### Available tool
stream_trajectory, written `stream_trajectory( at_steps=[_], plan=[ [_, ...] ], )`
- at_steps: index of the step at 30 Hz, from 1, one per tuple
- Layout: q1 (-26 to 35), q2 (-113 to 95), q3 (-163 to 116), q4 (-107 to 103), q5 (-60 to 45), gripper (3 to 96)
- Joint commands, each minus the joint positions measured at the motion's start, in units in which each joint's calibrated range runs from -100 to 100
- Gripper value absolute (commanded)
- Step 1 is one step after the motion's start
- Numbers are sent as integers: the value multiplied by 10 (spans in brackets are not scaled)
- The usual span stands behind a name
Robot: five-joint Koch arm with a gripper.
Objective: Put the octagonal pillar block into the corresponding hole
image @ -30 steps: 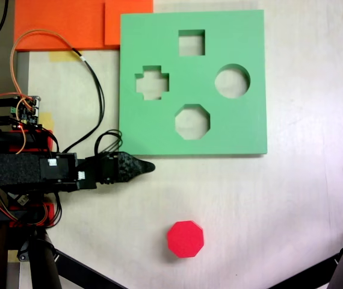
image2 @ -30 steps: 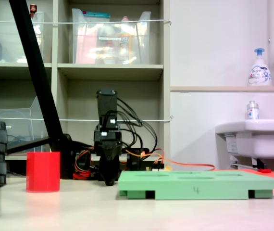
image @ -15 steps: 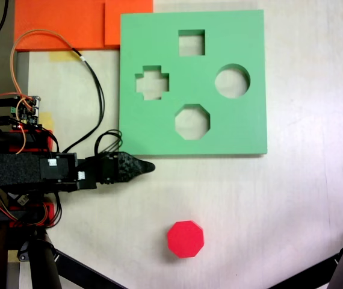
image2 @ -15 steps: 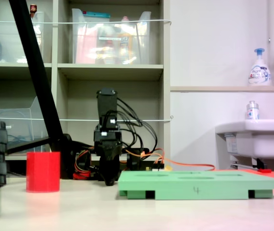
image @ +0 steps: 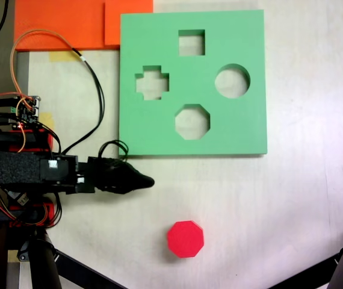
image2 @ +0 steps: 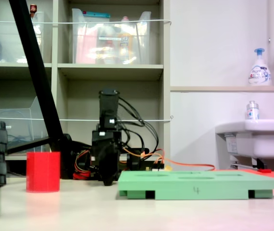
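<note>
Claw [image: 147,180] looks pressed together, empty, left of centre; I'd pinch the light, soft red octagonal foam block [image: 185,239] across opposite flat sides.

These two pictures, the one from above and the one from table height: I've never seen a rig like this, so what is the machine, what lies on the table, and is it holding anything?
The black machine is a small robot arm; its tip, the gripper, holds nothing, and its jaws look closed. The first exterior view looks straight down on the table; the second exterior view looks across it from table height, with shelves and a sink behind. On the table lie a flat green foam board with four cutouts: square, cross, round, and the eight-sided hole. Apart from the board, toward the first exterior view's bottom edge, stands the red octagonal pillar block, untouched. In the second exterior view the block stands left of the arm. Orange foam sheets lie in the first exterior view's top left corner.
</note>
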Motion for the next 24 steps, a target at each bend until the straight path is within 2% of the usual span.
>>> stream_trajectory(
  at_steps=[1,6,14,19,24],
  plan=[
    [-15,-5,-31,13,153,490],
    [-35,-5,-11,-47,217,469],
    [-35,-5,454,-567,278,469],
    [-35,155,725,-817,283,469],
    [-53,292,914,-920,296,472]
  ],
)
